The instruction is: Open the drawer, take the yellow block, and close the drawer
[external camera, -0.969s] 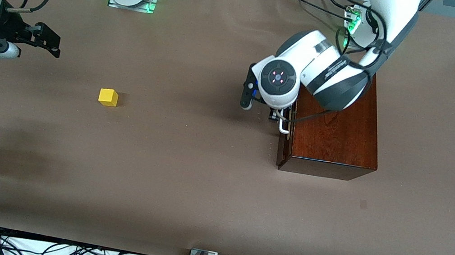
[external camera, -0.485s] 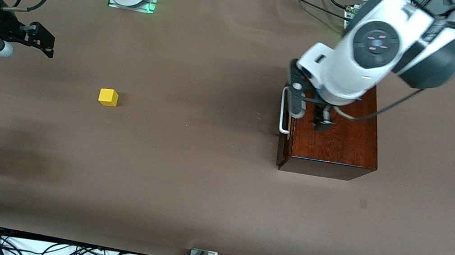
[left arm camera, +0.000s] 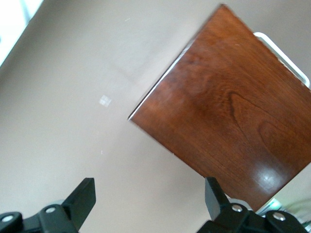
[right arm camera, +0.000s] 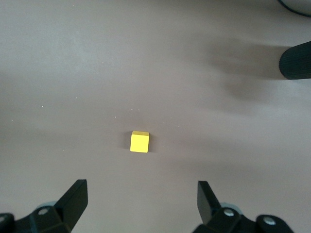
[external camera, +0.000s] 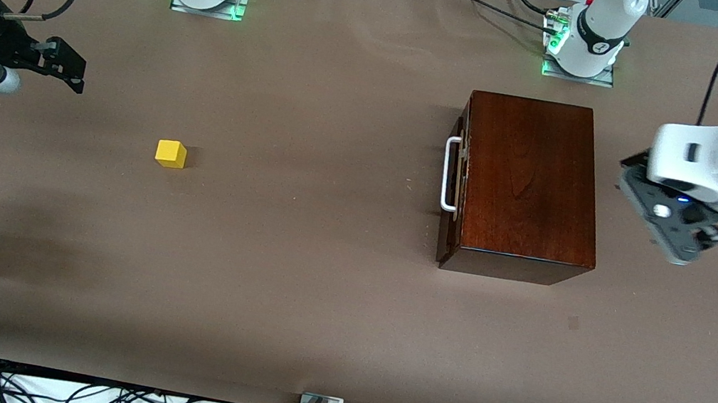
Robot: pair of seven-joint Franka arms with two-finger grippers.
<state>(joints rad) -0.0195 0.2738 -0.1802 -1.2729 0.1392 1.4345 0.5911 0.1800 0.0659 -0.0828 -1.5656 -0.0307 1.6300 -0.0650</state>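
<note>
The yellow block (external camera: 171, 153) sits alone on the bare table (external camera: 289, 277), toward my right arm's end. The drawer (external camera: 455, 173) is shut in its wooden box (external camera: 527, 185), white handle (external camera: 450, 174) standing out. My left pincer (external camera: 674, 233) hangs open over the table beside the box. My right pincer (external camera: 66, 69) waits, spread wide and empty, over the table near the block.

No legible text, label, brand, number or sign found in any view. Checked without result: wooden box (external camera: 529, 185) top and drawer (external camera: 455, 177) front, yellow block (external camera: 171, 153) faces, tabletop (external camera: 289, 277) covering, arm casings. Markings on the robot bases too small to read.
</note>
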